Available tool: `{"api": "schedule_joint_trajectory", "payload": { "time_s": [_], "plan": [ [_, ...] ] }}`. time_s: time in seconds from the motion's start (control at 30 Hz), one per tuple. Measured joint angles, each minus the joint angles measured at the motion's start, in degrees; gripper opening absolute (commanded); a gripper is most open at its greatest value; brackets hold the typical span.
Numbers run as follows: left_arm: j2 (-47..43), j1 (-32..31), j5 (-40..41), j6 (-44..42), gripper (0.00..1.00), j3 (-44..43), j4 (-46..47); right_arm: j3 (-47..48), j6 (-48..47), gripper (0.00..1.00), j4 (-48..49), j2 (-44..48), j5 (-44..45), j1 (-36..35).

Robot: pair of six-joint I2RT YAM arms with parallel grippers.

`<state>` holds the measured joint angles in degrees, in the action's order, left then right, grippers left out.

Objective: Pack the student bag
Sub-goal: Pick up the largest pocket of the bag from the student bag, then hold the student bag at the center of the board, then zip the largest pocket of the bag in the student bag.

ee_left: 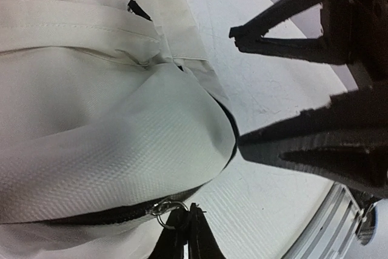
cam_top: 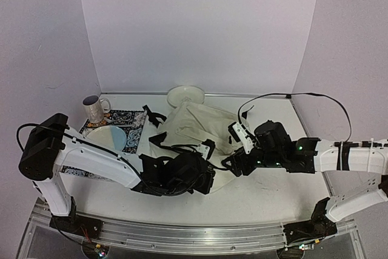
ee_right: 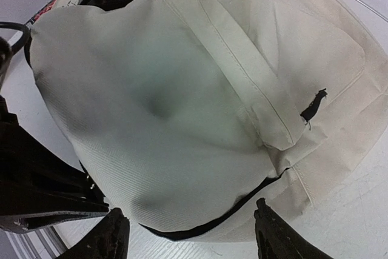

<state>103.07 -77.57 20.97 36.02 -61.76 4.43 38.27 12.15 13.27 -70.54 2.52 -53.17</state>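
Your left gripper (ee_left: 236, 88) is closed, its fingertips at the zip pull on the near end of the student bag (cam_top: 194, 122), which lies mid-surface; your right gripper (ee_right: 189, 210) is apart, over that same end; if you pinch soft cloth and miss the zip pull (ee_left: 162, 209), the bag may slide and push the bowl (cam_top: 186, 95) at the far edge; no writing can be read.

Pale lilac walls (cam_top: 200, 22) — white table (cam_top: 267, 198), metal rail (cam_top: 200, 235).
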Motion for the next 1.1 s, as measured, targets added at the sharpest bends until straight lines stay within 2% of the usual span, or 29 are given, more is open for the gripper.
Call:
{"api": "schedule_joint_trajectory", "payload": {
  "time_s": [0.3, 0.47, 0.57, 0.67, 0.8, 0.93, 1.1],
  "plan": [
    [-6.6, 0.0, -1.8, 1.6, 0.0, 2.1, -2.8, -0.1, -8.2, 0.7, 3.6, -1.6, -6.5, -1.0],
    [-9.8, 0.4, -3.0, 2.0, 0.0, 3.3, -4.7, 0.0, -15.5, 0.66, 6.0, -4.5, -7.6, -2.7],
    [-10.2, 0.9, -4.3, 2.0, 0.0, 3.4, -5.5, 0.0, -20.0, 0.53, 6.8, -7.3, -7.4, -3.9],
    [-10.6, 1.8, -6.2, 2.0, 0.0, 3.5, -5.6, 0.1, -23.4, 0.18, 8.0, -9.1, -6.5, -4.4],
    [-12.4, 3.6, -8.7, 2.3, 0.0, 4.5, -6.6, 0.3, -25.8, 0.0, 9.0, -9.8, -5.1, -4.3],
    [-16.1, 8.0, -11.8, 3.1, 0.0, 6.2, -8.9, 0.0, -26.0, 0.0, 9.3, -8.5, -3.7, -4.4],
    [-21.5, 11.7, -14.6, 3.3, 0.0, 8.0, -11.4, -2.8, -25.6, 0.0, 9.7, -2.4, -0.7, -4.7]
  ]
}}
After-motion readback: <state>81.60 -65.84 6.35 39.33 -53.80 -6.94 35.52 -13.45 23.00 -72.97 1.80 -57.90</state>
